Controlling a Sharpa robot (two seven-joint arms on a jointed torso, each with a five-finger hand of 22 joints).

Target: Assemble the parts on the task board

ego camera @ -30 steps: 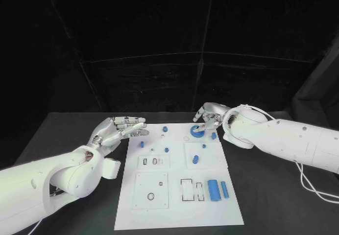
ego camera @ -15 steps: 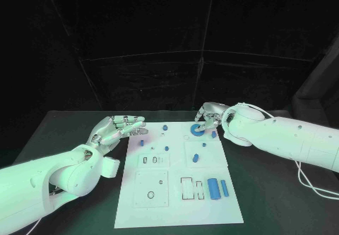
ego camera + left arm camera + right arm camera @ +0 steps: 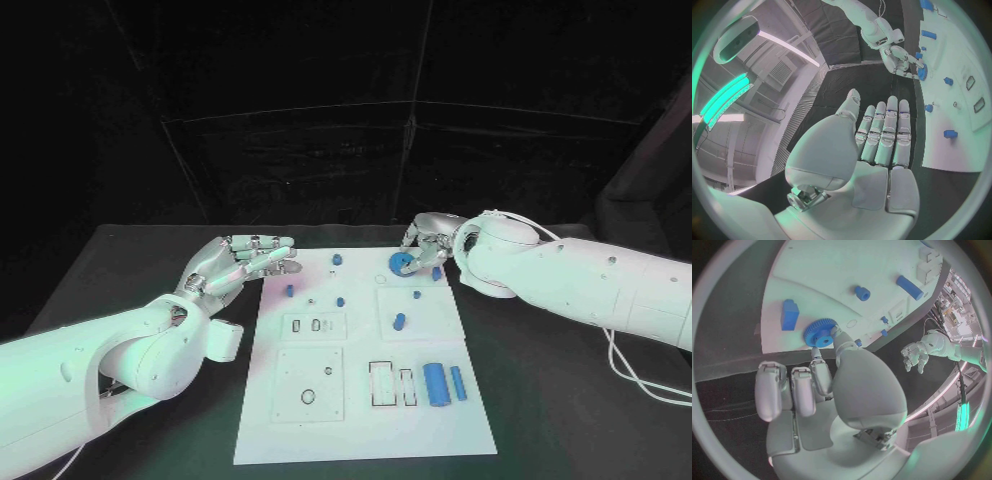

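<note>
The white task board [image 3: 361, 420] lies in the middle of the black table. At its far right corner my right hand [image 3: 428, 238] pinches a blue gear [image 3: 400, 262] between thumb and a finger, tipped up just above the board. The right wrist view shows that blue gear [image 3: 819, 333] at the fingertips over the task board [image 3: 817, 275]. My left hand [image 3: 238, 262] hovers at the board's far left corner, fingers straight and close together, holding nothing. In the left wrist view the left hand [image 3: 879, 135] is flat, with the right hand [image 3: 901, 57] beyond it.
Several small blue parts lie on the board: a peg [image 3: 336, 260], a piece [image 3: 398, 322] mid-board, a cylinder [image 3: 434, 380] and a bar [image 3: 457, 384] near the front right. Empty slots [image 3: 382, 385] sit beside them. A blue block [image 3: 789, 314] lies close to the gear.
The right hand's fingers have closed on the blue gear, and the hand has come down slightly. The left hand has barely moved.
</note>
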